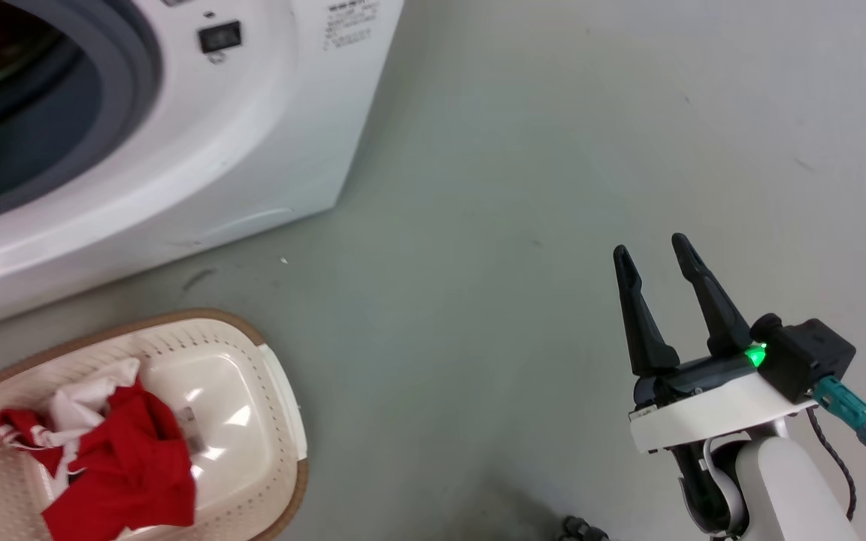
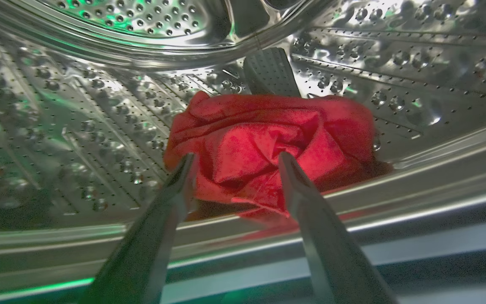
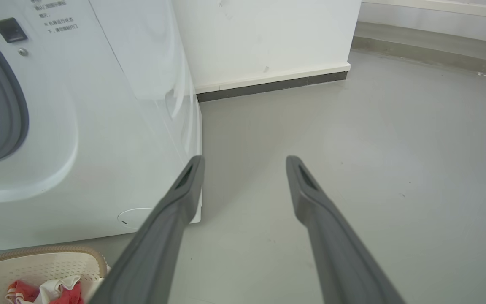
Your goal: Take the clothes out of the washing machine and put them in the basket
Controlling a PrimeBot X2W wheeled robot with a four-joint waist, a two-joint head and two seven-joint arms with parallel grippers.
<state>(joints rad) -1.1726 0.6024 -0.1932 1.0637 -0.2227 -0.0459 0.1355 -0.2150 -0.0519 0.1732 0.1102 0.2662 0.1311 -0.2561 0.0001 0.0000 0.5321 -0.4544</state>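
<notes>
Clothes (image 2: pixel 268 126) lie bunched in the washing machine (image 1: pixel 200 143) drum; left hand (image 2: pixel 236 155), fingers apart, straddles them for gripping; right hand (image 1: pixel 651 246) waits open-fingered.

You can read nothing here: the washing machine (image 1: pixel 275 135) carries a small printed label (image 1: pixel 350 24) on its white front, right of a dark square, but its lines are too small and blurred to read.

Drum (image 2: pixel 49 126): perforated steel, looked mirror-shiny.
Clothes (image 2: pixel 268 135): red cloth, soft, matt, creased.
Basket (image 1: pixel 283 406): glossy perforated plastic w/ brown rim.
Washing machine (image 1: pixel 267 135): smooth white gloss shell.
Floor (image 1: pixel 553 150): was matt grey.
</notes>
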